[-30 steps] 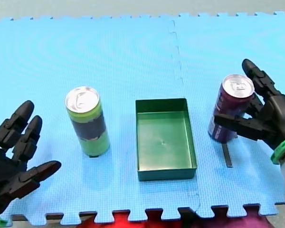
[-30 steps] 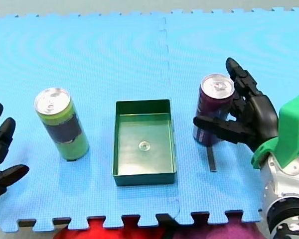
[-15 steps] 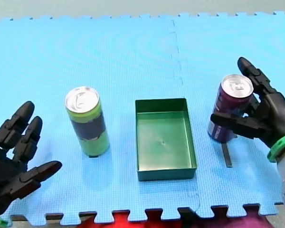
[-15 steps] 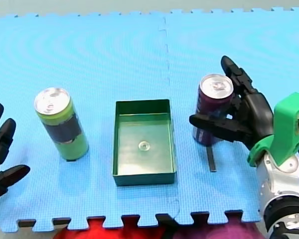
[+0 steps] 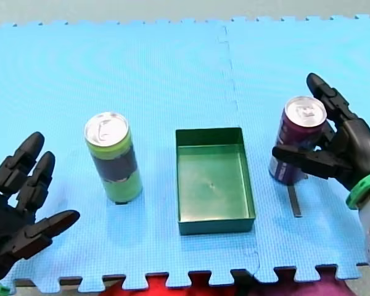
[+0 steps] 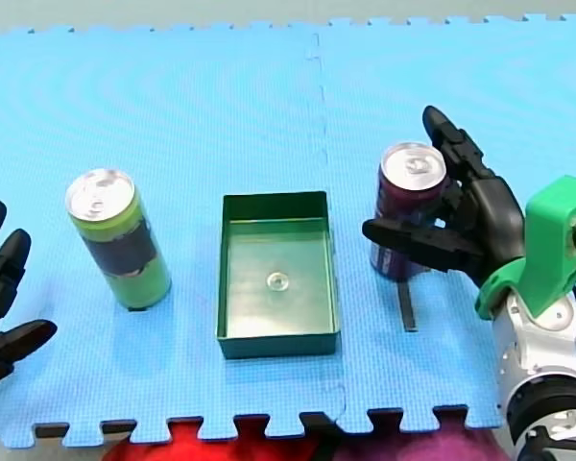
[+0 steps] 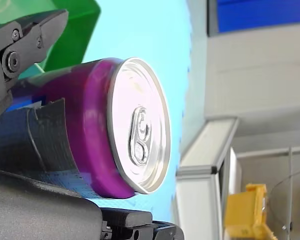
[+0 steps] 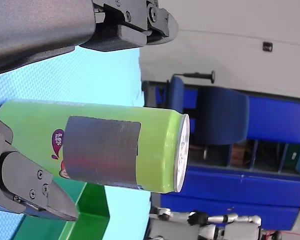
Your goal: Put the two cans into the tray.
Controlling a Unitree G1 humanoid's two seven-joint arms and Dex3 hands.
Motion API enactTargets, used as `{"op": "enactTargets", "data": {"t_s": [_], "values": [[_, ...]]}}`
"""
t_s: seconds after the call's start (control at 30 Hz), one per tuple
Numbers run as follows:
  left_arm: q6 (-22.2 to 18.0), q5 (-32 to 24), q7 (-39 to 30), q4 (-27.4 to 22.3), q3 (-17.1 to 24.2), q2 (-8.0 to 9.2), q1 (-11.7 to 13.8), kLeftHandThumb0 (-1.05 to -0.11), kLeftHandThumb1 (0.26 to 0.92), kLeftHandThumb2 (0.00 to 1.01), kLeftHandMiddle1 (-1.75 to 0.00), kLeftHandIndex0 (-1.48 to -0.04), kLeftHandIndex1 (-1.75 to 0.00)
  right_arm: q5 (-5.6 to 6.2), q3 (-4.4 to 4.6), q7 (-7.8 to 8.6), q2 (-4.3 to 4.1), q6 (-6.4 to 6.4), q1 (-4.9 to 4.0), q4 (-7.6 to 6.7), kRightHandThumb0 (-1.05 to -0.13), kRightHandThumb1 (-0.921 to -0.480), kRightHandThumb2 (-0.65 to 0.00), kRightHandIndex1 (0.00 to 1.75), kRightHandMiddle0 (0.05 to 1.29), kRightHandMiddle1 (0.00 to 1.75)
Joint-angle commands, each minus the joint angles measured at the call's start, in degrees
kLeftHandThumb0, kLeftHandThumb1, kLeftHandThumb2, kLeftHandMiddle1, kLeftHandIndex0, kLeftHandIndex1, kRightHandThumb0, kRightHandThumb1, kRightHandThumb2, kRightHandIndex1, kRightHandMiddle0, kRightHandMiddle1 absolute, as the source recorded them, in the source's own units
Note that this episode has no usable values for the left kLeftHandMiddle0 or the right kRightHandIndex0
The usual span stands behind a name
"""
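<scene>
A purple can (image 5: 294, 143) stands upright on the mat, right of the green tray (image 5: 209, 132). My right hand (image 5: 299, 120) is open around it, thumb across its front and fingers behind it. In the first wrist view the purple can (image 7: 90, 130) lies against the palm, with a dark patch on its side. A green can (image 5: 114, 160) with a dark band stands upright left of the tray. My left hand (image 5: 46, 185) hangs at the lower left, apart from that can. In the second wrist view the green can (image 8: 100, 150) sits between dark fingers with a gap on both sides.
Everything stands on a blue foam mat (image 5: 172, 74) with a jigsaw front edge. A short dark strip (image 5: 294, 200) lies on the mat just in front of the purple can. Red and purple shapes (image 5: 191, 285) show below the front edge.
My right hand has moved slightly towards the purple can, and the can has shifted slightly left towards the tray. The left hand and the green can have stayed put.
</scene>
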Motion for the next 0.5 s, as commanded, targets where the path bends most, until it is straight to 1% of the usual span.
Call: {"op": "enactTargets", "data": {"t_s": [0.0, 0.1, 0.13, 0.17, 0.2, 0.23, 0.27, 0.3, 0.33, 0.37, 0.43, 0.47], "values": [[-0.1, -0.3, -0.2, 0.0, 0.2, 0.02, 0.0, -1.048, 0.635, 0.00, 0.00, -0.24, 0.00, 0.15, -0.03, 0.04, 0.07, 0.12, -0.42, -0.16, -0.845, -0.600, -0.001, 0.00, 0.13, 0.00], [0.1, -0.6, -0.4, 0.0, 0.3, -0.04, -0.1, -1.048, 0.633, 0.00, 0.00, -0.24, 0.00, 0.06, 0.02, 0.03, 0.03, 0.08, -0.46, -0.12, -0.846, -0.599, 0.000, 0.00, 0.13, 0.00], [0.2, -0.8, -0.5, 0.1, 0.4, -0.06, -0.1, -1.048, 0.633, 0.00, 0.00, -0.24, 0.00, -0.19, 0.11, -0.49, 0.05, -0.55, -0.38, -0.11, -0.793, -0.605, -0.001, 0.04, 0.31, 0.04], [0.3, -0.9, -0.6, 0.1, 0.4, -0.06, -0.1, -1.048, 0.631, 0.00, 0.00, -0.24, 0.00, -0.56, 0.28, -1.16, 0.07, -1.29, -0.28, -0.10, -0.628, -0.622, -0.005, 0.09, 0.59, 0.08], [0.4, -1.0, -0.7, 0.1, 0.5, -0.07, -0.1, -1.048, 0.630, 0.00, 0.00, -0.24, 0.00, -1.35, 0.67, -2.50, 0.05, -2.60, -0.08, -0.13, -0.560, -0.636, -0.005, 0.10, 0.77, 0.07], [0.5, -1.1, -0.8, 0.0, 0.5, -0.07, -0.1, -1.048, 0.629, 0.00, 0.00, -0.24, 0.00, -2.29, 1.12, -4.24, 0.04, -4.08, 0.12, -0.14, -0.503, -0.661, -0.005, 0.23, 0.97, 0.09], [0.5, -1.1, -0.8, 0.0, 0.5, -0.07, -0.1, -1.048, 0.627, 0.00, 0.00, -0.24, 0.00, -3.48, 1.70, -6.48, 0.00, -5.43, 0.30, -0.12, -0.525, -0.698, -0.010, 1.10, 0.96, 0.67], [0.6, -1.1, -0.8, -0.1, 0.5, -0.07, -0.1, -1.048, 0.626, 0.00, 0.00, -0.24, 0.00, -4.44, 2.12, -8.61, 0.03, -6.06, 0.33, -0.08, -0.572, -0.722, -0.010, 1.42, 0.82, 1.14], [0.6, -1.1, -0.8, -0.2, 0.5, -0.08, 0.0, -1.048, 0.625, 0.00, 0.00, -0.24, 0.00, -5.07, 2.38, -10.34, 0.14, -6.10, 0.28, -0.06, -0.632, -0.738, -0.008, 1.61, 0.68, 1.50], [0.7, -1.1, -0.8, -0.3, 0.5, -0.09, 0.0, -1.047, 0.624, 0.00, 0.00, -0.24, 0.00, -5.42, 2.51, -11.70, 0.31, -5.91, 0.22, -0.12, -0.659, -0.744, -0.008, 1.68, 0.62, 1.62], [0.8, -1.1, -0.7, -0.4, 0.5, -0.09, 0.1, -1.047, 0.623, 0.00, 0.00, -0.24, 0.00, -5.95, 2.77, -13.54, 0.53, -5.85, 0.22, -0.20, -0.681, -0.746, -0.005, 1.73, 0.57, 1.72], [0.8, -1.1, -0.7, -0.4, 0.5, -0.09, 0.1, -1.047, 0.623, 0.00, 0.00, -0.24, 0.00, -6.34, 3.04, -14.43, 0.53, -6.09, 0.30, -0.23, -0.669, -0.741, -0.003, 1.74, 0.56, 1.73]]}}
